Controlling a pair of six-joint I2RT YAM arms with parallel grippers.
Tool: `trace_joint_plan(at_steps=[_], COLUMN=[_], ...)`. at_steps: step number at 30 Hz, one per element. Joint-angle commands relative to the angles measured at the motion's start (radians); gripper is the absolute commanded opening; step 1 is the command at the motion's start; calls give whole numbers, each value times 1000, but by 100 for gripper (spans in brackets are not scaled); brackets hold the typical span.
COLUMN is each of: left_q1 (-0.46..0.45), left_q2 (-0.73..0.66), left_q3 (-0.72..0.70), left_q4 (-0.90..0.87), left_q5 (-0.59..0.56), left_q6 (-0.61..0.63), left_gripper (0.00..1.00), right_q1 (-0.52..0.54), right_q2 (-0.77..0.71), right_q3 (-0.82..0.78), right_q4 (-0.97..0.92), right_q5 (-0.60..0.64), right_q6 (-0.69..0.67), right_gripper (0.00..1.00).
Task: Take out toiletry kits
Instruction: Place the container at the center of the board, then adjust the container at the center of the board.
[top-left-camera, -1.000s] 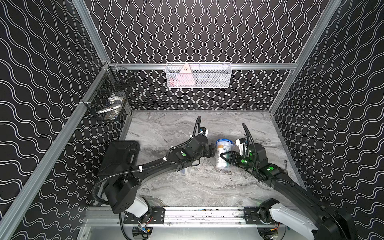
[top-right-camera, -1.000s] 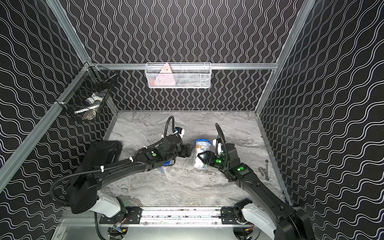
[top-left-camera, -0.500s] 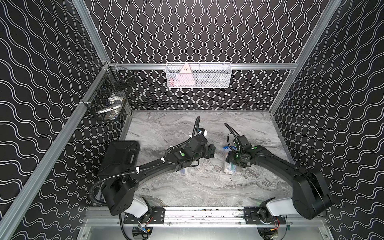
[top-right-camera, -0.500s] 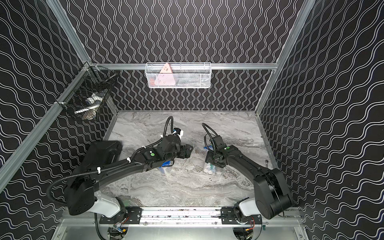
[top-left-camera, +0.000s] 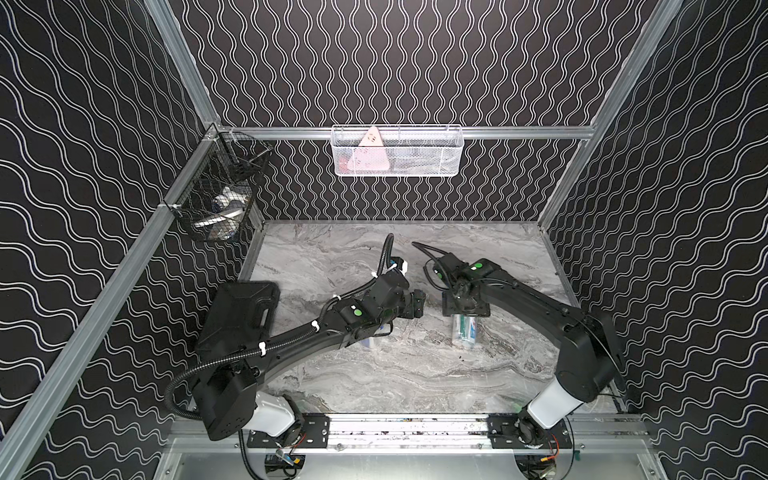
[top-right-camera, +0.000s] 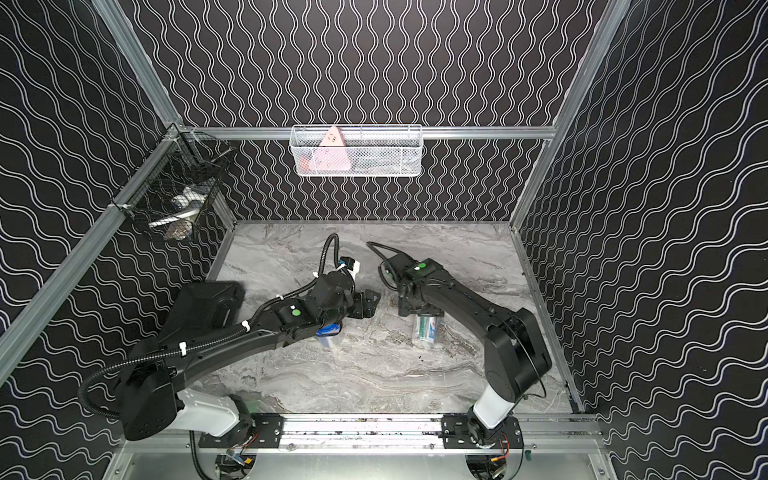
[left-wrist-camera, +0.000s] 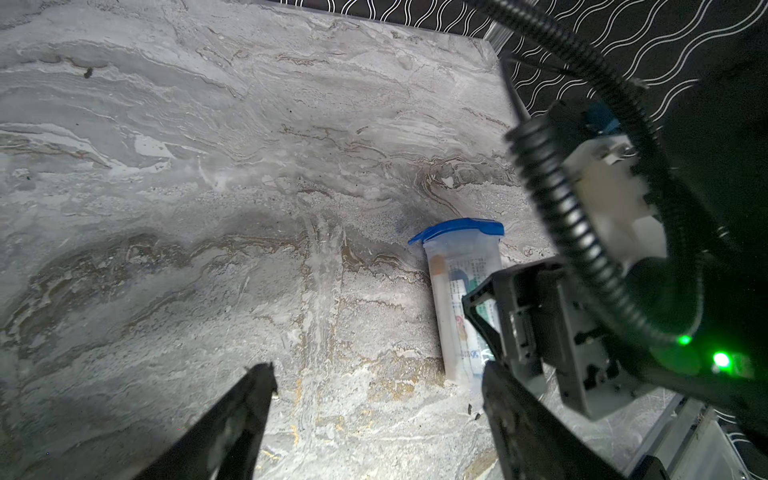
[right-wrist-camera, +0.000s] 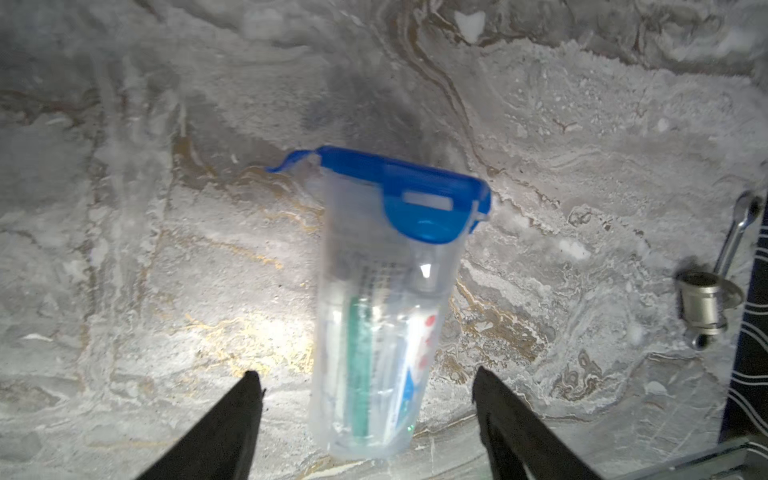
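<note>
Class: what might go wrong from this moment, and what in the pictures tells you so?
1. The clear plastic cup with the blue lid appears to lie on its side on the marble table, free between the open fingers of the right gripper; it might roll.
2. The left gripper hovers close beside the right one; they could collide.
3. A second blue-lidded clear cup is half hidden under the left arm, which could knock it.

2 matte-black arms, left arm (top-left-camera: 299, 347) and right arm (top-left-camera: 536, 305), on white base housings (top-left-camera: 274, 415). Corrugated black conduit (top-left-camera: 172, 390) runs along left arm, bound by white cable ties (top-left-camera: 262, 346). Green round dots (top-left-camera: 355, 311) near wrists. Black, tapered fingers (left-wrist-camera: 232, 415) on left gripper (left-wrist-camera: 376, 368). Screwed black mounting plates (top-left-camera: 309, 430) below.
</note>
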Motion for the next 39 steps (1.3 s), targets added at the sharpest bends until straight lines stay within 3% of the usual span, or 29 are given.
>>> trace_joint_plan(at_steps=[1,7,12,24,31,36,39], left_q1=[1,1,2,2,1,2,3], left_q2=[-16,-5,-1,9,4,3,14], left_q3=[-4,-6,-5,13,11,10,19], left_q4=[-12,-14,-13,-17,-19,-18,-26], left_q5=[-26,-30,-27,-20,-21,-22,-27], left_q6=[3,3,-1,-5,-6,0,12], left_gripper=[82,82,82,82,82,82,82], right_q1=[49,47,30,-58,-127,-149,-154], right_q2=[84,194,215,220,208,164,101], right_q3=[81,61,-13,-163,-198,-221,-261], right_q4=[-146,-125,-53,79,159,194,251], right_q5=[108,119,96,62,33,41,4], right_q6=[64,122,122,76,27,16,-4], right_gripper=[75,65,64,66,73,52,47])
